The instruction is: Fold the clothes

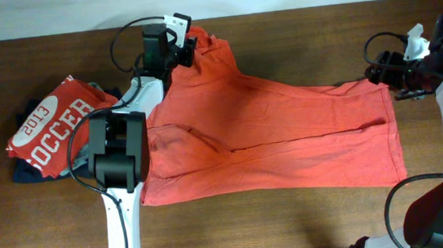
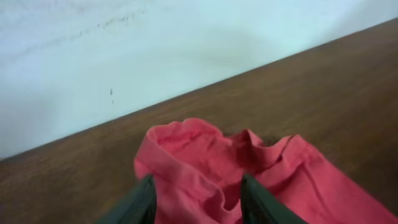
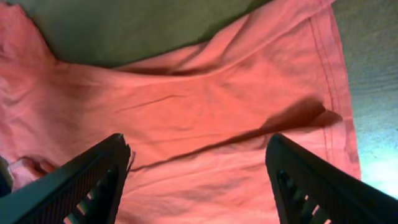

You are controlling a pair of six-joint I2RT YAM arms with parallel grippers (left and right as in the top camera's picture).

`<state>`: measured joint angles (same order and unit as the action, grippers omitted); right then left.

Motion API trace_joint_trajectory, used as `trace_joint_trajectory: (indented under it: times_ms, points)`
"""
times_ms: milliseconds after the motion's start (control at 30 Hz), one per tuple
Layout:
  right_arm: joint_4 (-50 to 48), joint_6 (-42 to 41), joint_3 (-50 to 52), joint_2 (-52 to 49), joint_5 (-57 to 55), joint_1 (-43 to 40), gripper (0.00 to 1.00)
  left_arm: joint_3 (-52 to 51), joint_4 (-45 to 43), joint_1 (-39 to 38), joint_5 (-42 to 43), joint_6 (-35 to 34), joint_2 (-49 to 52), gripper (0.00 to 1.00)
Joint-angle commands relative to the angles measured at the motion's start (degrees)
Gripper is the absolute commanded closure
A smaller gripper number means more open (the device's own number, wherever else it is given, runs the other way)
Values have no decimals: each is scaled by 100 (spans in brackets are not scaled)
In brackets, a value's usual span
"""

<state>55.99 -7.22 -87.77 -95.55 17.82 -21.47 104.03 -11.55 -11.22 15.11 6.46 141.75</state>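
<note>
- Dark wooden table (image 1: pixel 291 228) under a white wall; at one end sits a folded pile (image 1: pixel 50 128) topped by a red "2013 SOCCER" shirt.
- Just beside that pile, the orange-red T-shirt (image 1: pixel 285 135) lies spread and creased, its long axis running straight away from the pile. No chest print shows.
- The left gripper (image 1: pixel 186 44) is at the shirt's wall-side corner, the end nearest the pile. The right gripper (image 1: pixel 376 74) is at the shirt's edge farthest from the pile, so each arm has its own end.
- Left jaws straddle a bunched ridge of cloth that fills the gap between them. They have not pinched it yet.
- Right jaws stand wide apart above flat cloth and hold nothing; the hem seam runs just past one finger.
- By my reading, the coming move turns on both ends being held, so the long axis can be carried over on itself.
- Only the overhead view shows both ends and the pile. Only the left wrist view shows the ridge between the fingers, and the right wrist and overhead views both show the seam.
</note>
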Motion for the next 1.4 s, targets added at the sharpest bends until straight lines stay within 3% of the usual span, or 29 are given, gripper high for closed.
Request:
trace_joint_trajectory:
  times_ms: [0, 767, 867, 933, 967, 1067, 1167, 1367]
  points:
    - [85, 63, -63, 24, -57, 50, 29, 81, -249, 9, -144, 28, 205, 60]
    - [566, 63, -63, 24, -57, 50, 37, 83, -861, 7, -446, -302, 599, 62]
    - [608, 63, -63, 24, -57, 50, 37, 90, -922, 9, -446, -326, 603, 68]
    - [634, 63, -63, 24, -57, 50, 37, 109, -925, 9, -444, -400, 603, 90]
    - [645, 63, -63, 24, -61, 50, 37, 131, -927, 9, -442, -498, 603, 96]
    - [647, 63, -63, 24, -101, 50, 37, 295, -894, 9, -234, -636, 597, 100]
    - [645, 63, -63, 24, -103, 50, 37, 592, -479, 26, 118, -717, 490, 100]
    - [573, 61, -63, 24, -225, 50, 37, 1377, 1554, 125, 98, -629, -83, 100]
